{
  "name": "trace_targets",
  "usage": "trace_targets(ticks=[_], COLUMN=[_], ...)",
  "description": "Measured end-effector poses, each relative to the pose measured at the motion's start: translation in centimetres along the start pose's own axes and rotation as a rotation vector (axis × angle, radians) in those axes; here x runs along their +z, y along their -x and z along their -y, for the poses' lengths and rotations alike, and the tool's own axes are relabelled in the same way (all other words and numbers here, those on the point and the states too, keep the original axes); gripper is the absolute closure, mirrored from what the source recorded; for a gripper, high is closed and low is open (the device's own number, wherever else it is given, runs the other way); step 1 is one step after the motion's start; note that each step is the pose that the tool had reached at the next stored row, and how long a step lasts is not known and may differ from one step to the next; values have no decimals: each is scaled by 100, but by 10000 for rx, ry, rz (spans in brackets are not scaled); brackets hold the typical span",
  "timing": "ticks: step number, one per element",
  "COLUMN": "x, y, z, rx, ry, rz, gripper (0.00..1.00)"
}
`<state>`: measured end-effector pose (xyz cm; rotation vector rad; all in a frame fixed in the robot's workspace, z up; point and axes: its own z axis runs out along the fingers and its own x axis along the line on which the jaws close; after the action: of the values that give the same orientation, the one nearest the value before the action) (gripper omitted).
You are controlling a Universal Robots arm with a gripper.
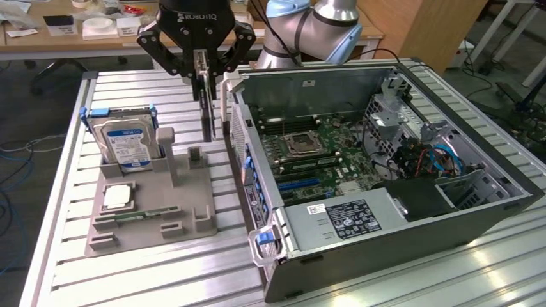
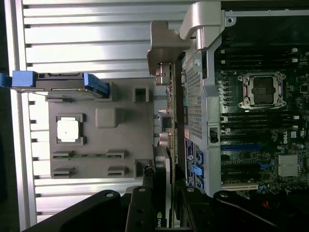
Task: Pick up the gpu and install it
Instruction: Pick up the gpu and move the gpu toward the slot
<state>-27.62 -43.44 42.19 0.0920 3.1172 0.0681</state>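
- Between the parts tray (image 1: 145,211) (image 2: 96,145) and the open computer case (image 1: 410,224) (image 2: 193,96): the gpu (image 1: 207,109) (image 2: 163,121), hanging upright and edge-on, its lower end near the tray's rear corner
- Gpu, wrist view: seen lengthwise, silvery bracket at the far end, a green logo at the end nearest the fingers
- Gripper (image 1: 203,67) (image 2: 164,212): black two-finger claw clamped on the card's upper end, one finger against each flat face
- Parts tray: grey, lying flat on the slatted table (image 1: 68,268), to the exterior view's left of the card
- Hard drive (image 1: 126,144) (image 2: 63,84): blue-labelled, standing on edge in the tray's rear slot, blue rails on both sides
- Processor (image 1: 117,196) (image 2: 67,129): square, silvery, flat in a tray recess; the narrow green memory stick (image 1: 137,215) (image 2: 87,155) lies just beside it
- Computer case: on its side, panel off, to the exterior view's right of the card; motherboard (image 1: 316,153) (image 2: 260,125) exposed, with its processor socket (image 1: 300,146) near the middle
- Power supply (image 1: 341,220): labelled box in the case's near corner
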Motion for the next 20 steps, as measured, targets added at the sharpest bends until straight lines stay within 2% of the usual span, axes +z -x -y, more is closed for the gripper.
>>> trace_targets(ticks=[12,20], x=[4,8], y=[293,524], z=[-17,-31], rx=[1,4], ry=[5,43], rz=[-28,-60], gripper=[73,73])
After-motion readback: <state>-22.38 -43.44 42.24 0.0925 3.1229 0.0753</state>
